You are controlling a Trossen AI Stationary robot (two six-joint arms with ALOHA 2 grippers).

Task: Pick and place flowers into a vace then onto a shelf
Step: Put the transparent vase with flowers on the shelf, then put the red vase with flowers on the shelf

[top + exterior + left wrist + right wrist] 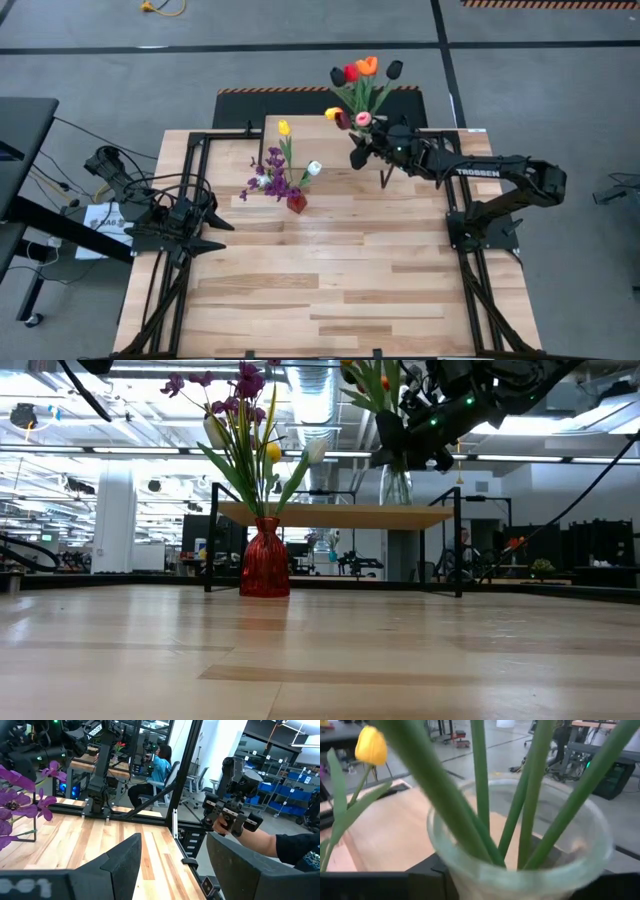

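A clear glass vase (395, 488) holds tulips (362, 78) in red, orange, near-black, yellow and pink. It stands upright at the top of the small wooden shelf (330, 515) at the table's far side. My right gripper (362, 152) is opening around it. A red vase (296, 202) with purple, yellow and white flowers (275, 170) stands by its base on the table, left of the shelf's middle. My left gripper (215, 222) waits open at the table's left edge, touching nothing. My right gripper has the clear vase's upper body (445, 865), just below the rim, between its two fingers (395, 887). It comes nearly level from the table's right. The vase is upright with its base (395, 503) at the shelf's board. Whether the base rests there, I cannot tell.
The shelf's thin black legs (459, 540) stand on the table near the red vase. The near half of the table (330, 290) holds nothing. Beyond the table, a person's hand (235, 820) holds a handle device, and another person (160, 762) sits at a desk.
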